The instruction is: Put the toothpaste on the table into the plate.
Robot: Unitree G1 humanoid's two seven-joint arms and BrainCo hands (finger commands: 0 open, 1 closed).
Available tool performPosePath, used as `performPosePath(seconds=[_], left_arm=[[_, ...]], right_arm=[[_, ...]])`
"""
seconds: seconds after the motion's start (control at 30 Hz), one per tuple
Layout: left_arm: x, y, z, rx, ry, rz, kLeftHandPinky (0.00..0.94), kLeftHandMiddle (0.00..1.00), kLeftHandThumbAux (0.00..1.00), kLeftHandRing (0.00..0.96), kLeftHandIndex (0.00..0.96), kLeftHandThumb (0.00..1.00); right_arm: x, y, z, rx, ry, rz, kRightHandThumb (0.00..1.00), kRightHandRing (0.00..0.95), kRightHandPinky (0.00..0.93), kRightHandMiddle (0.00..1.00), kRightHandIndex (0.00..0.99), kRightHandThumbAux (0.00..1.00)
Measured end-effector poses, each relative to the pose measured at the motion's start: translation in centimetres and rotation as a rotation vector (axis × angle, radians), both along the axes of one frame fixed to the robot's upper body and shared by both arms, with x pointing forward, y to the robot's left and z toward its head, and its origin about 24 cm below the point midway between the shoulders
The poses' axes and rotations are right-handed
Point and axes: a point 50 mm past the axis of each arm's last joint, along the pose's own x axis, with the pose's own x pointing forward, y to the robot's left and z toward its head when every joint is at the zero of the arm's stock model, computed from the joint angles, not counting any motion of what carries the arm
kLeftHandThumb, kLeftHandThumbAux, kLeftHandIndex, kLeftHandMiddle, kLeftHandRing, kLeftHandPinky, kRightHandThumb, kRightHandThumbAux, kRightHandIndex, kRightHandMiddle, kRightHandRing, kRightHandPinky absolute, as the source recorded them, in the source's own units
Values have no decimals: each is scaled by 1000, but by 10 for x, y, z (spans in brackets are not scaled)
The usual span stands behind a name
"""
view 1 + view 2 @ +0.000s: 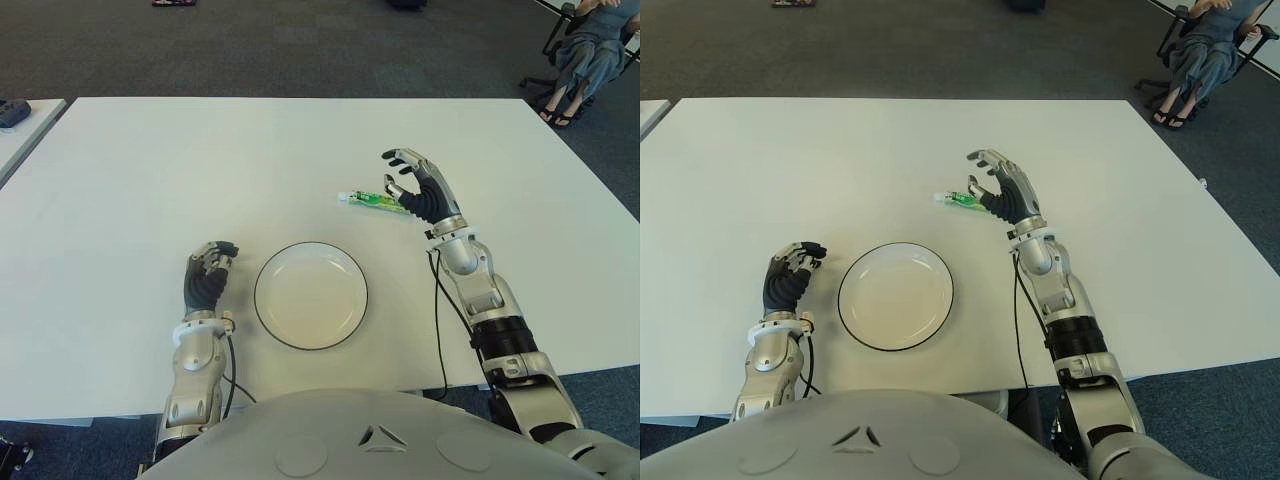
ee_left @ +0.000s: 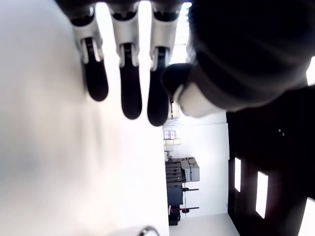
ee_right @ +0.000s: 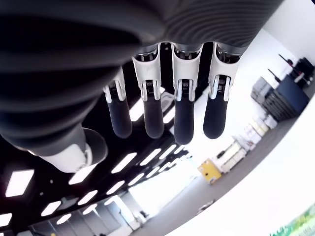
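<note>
The toothpaste [image 1: 372, 200] is a small green and white tube lying flat on the white table [image 1: 180, 170], right of centre. A white plate [image 1: 262, 315] with a dark rim sits near the table's front edge, holding nothing. My right hand [image 1: 402, 172] hovers open just right of the tube, its fingers spread over the tube's near end and not closed on it. In the right wrist view the fingers [image 3: 183, 118] hang straight, and a green bit of the toothpaste [image 3: 306, 222] shows at the corner. My left hand [image 1: 208, 272] shows left of the plate, fingers relaxed, holding nothing.
A second table [image 1: 22, 125] stands off to the left with a dark object on it. A person [image 1: 590, 45] sits on a chair beyond the far right corner. Dark carpet surrounds the table.
</note>
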Motion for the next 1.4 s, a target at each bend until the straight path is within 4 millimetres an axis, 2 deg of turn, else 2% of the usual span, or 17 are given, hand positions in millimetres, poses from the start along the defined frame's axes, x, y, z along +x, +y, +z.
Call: performPosePath(seconds=[0.3,0.57,0.87,1.2,1.4], left_arm=[[0,0,1,-14,-6,10,329,437,719,389,427,709],[-1,0,0,-16,-5,11,344,445,718,398,427,710],[-1,0,0,-14,-4,12,353,444,719,400,427,710],[-2,0,0,-15,-4,13,339,445,718,400,427,711],[-2,0,1,-16,-8,15,365,442,717,399,427,712]], right_arm=[[22,13,18,-158,-54,46,548,112,172,98,72,366],[47,20,12,-313,-32,49,524,40,21,46,11,334],[59,23,9,-364,-23,68,544,4,0,14,1,291],[69,24,5,-451,37,84,506,0,0,0,0,204],[75,26,7,-511,76,84,495,0,0,0,0,173]])
